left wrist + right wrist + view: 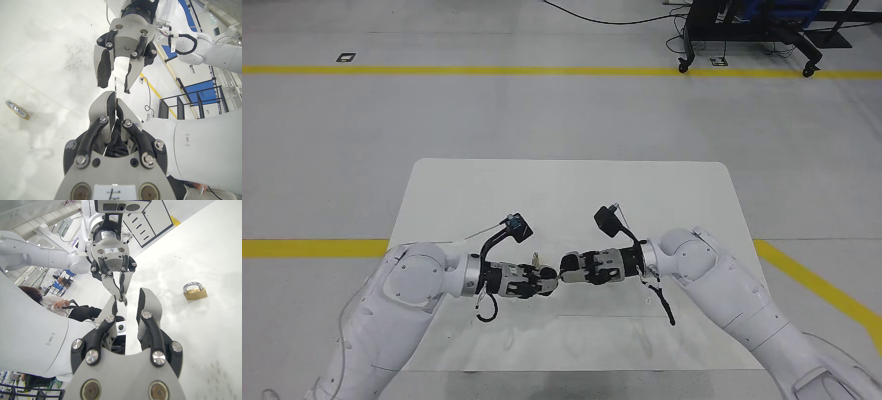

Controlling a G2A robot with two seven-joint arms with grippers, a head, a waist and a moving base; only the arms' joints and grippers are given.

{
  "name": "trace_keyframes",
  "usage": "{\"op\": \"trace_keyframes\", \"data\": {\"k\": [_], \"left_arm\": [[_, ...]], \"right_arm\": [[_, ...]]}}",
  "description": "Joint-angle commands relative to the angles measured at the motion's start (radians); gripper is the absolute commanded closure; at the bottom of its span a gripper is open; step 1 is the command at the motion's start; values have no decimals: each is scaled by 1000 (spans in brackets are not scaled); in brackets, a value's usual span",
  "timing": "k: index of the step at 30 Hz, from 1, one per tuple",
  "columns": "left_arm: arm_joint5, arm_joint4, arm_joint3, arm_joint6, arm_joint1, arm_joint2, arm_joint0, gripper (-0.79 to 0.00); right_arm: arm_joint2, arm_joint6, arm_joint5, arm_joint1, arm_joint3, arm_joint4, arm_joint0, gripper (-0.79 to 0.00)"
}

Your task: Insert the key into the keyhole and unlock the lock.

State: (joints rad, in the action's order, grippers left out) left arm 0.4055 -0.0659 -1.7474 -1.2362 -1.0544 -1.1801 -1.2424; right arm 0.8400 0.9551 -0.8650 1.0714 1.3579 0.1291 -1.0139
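The white tabletop [662, 200] is spanned by both arms, which meet above its near middle, wrist to wrist. The left gripper [115, 98] is seen with its fingers pressed together on the key [115, 84], which is held edge-on and clear of the tabletop, its free end standing out beyond the fingertips. The right gripper [127, 293] is set directly opposite with its fingers [103, 70] partly open, one on each side of that free end and apart from it, so that no contact with the metal is made. The lock [195, 291], a brass padlock with a bright shackle that appears to be closed, lies on the tabletop to one side, well apart from both grippers and held by neither; its keyhole cannot be made out. The task is judged to be at an early stage: the key has been lifted, and a handover or a change of grip between the two grippers seems to be in preparation. Securing the lock, inserting the key and turning it are all left to be done. The key lies between the partly open fingers of the right gripper, roughly midway, so it could be taken by closing them on it.
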Motion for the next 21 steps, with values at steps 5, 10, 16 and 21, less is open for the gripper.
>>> {"op": "trace_keyframes", "data": {"k": [5, 10, 16, 21], "left_arm": [[-5, 1, 8, 3, 4, 15, 11, 0], [-5, 17, 22, 7, 7, 19, 24, 0], [10, 41, 33, 36, 12, 8, 26, 0], [22, 60, 24, 64, 16, 2, 15, -785]], "right_arm": [[-22, -14, -14, -6, -6, 10, 16, -34], [-53, -23, -23, -13, -4, 25, 30, 0], [-86, -52, -52, -27, -10, 60, 43, 0], [-96, -84, -84, -41, -31, 79, 45, 0]]}}
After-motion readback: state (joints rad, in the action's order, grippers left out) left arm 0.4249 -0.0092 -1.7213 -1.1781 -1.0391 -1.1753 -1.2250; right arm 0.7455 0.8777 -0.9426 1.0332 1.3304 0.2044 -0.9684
